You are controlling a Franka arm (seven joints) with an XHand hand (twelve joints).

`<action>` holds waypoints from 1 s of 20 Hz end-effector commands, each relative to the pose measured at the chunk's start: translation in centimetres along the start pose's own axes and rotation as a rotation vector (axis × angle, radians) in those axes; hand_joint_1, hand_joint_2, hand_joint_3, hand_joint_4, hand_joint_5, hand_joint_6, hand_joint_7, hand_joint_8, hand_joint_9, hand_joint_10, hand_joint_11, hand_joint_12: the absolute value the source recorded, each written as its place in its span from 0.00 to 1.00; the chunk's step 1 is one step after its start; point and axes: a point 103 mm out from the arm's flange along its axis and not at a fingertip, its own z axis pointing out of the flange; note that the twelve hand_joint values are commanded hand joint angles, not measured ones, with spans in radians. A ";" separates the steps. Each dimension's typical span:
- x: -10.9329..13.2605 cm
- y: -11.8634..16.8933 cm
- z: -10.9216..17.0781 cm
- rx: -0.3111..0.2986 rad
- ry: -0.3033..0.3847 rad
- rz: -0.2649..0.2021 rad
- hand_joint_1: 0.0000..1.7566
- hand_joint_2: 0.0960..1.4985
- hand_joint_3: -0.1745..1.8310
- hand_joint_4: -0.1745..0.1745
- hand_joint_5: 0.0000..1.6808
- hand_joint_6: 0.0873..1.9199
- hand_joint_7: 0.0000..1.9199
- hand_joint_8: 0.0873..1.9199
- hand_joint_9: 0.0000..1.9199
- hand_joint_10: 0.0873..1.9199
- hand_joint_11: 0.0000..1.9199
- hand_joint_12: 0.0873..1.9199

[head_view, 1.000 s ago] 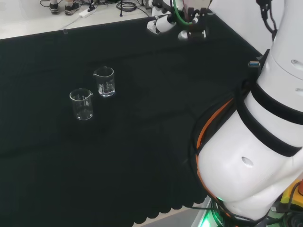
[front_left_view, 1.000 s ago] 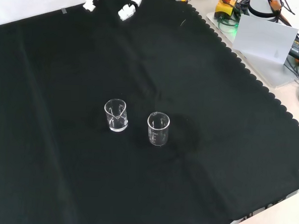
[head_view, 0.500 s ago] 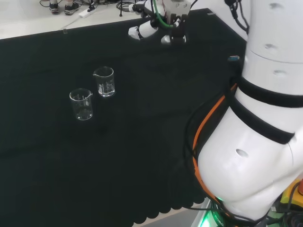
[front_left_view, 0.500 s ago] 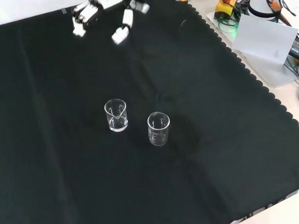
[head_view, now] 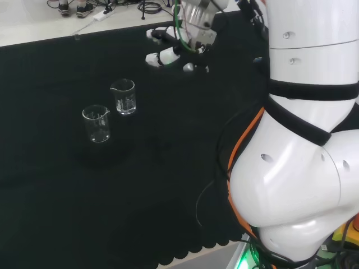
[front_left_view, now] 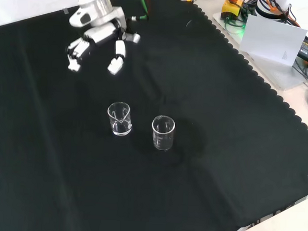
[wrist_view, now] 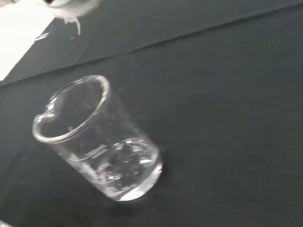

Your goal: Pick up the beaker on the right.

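The black cloth [front_left_view: 218, 164] lay flat and wide around me, its scalloped edge running from twelve o'clock down to four o'clock in the front view, well apart from the glassware. Two clear beakers stood upright near the middle of the cloth, apart from each other with a strip of bare cloth between them. In the head view the right-hand beaker [head_view: 123, 96] stood at about one o'clock from the other beaker [head_view: 97, 123]; in the front view that same beaker [front_left_view: 119, 118] was the left one of the pair, with the other beaker [front_left_view: 163, 132] at about four o'clock from it. My hand [front_left_view: 98, 39] hung above the cloth at about eleven o'clock from my beaker in the front view, well apart from it, with open cloth all the way between. In the head view my hand [head_view: 176, 47] sat at about two o'clock from the beaker. My fingers [front_left_view: 115, 62] were spread and only gently bent, pointing down toward the cloth, holding nothing. From my wrist, one beaker [wrist_view: 97, 139] showed close, standing on bare cloth.
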 end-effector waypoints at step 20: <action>-0.2 -1.6 5.3 0.080 0.204 -0.219 0.41 0.34 0.40 0.45 0.19 0.00 0.13 0.27 0.19 0.29 0.00 0.62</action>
